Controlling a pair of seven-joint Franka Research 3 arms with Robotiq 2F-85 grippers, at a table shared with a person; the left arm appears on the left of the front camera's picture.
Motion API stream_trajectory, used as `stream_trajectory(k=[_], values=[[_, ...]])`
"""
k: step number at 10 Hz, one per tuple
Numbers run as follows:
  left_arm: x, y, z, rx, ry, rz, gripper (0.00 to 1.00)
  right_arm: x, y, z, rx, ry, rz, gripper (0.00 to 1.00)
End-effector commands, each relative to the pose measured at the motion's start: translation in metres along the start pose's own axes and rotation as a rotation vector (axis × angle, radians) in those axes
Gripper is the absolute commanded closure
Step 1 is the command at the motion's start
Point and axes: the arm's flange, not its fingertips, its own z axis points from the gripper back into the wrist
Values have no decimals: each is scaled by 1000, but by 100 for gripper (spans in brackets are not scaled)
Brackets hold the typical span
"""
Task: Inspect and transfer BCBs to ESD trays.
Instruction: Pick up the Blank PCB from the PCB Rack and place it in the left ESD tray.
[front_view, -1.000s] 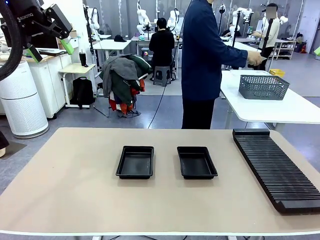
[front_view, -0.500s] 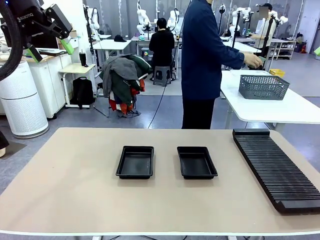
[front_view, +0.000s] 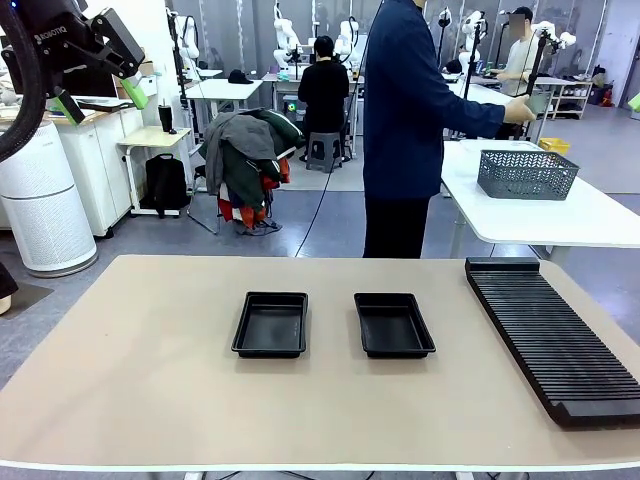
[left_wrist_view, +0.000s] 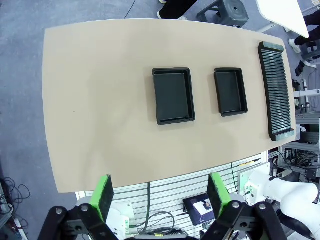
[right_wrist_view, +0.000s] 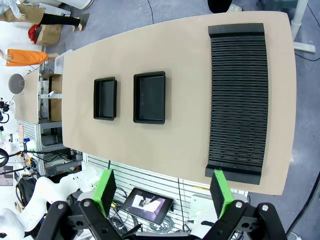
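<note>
Two black ESD trays lie side by side mid-table with bare floors, the left tray (front_view: 271, 324) (left_wrist_view: 173, 95) (right_wrist_view: 105, 98) and the right tray (front_view: 394, 324) (left_wrist_view: 230, 91) (right_wrist_view: 149, 97). The BCBs are out of view. My left gripper (front_view: 100, 98) (left_wrist_view: 162, 197) hangs high above the table's left side, open, nothing between its green pads. My right gripper (right_wrist_view: 162, 192) is also high above the table, open and holding nothing. Beyond the far edge a person in dark blue (front_view: 405, 110) stands turned to the right, one hand (front_view: 518, 110) held out over a back table.
A long black ribbed rack (front_view: 555, 335) (left_wrist_view: 277, 90) (right_wrist_view: 237, 97) lies along the table's right side. A grey mesh basket (front_view: 527, 172) stands on the white table behind the person. The tan tabletop (front_view: 150, 380) is bare around the trays.
The person's outstretched hand has shifted slightly up and right above the basket. Both arms and the trays have stayed still.
</note>
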Motion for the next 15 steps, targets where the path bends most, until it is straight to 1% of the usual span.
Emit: stream_trajectory(k=[1, 15], values=[[0, 0, 0, 0, -1, 1, 0, 0, 0, -1, 0, 1, 0, 0], [0, 0, 0, 0, -1, 1, 0, 0, 0, -1, 0, 1, 0, 0]])
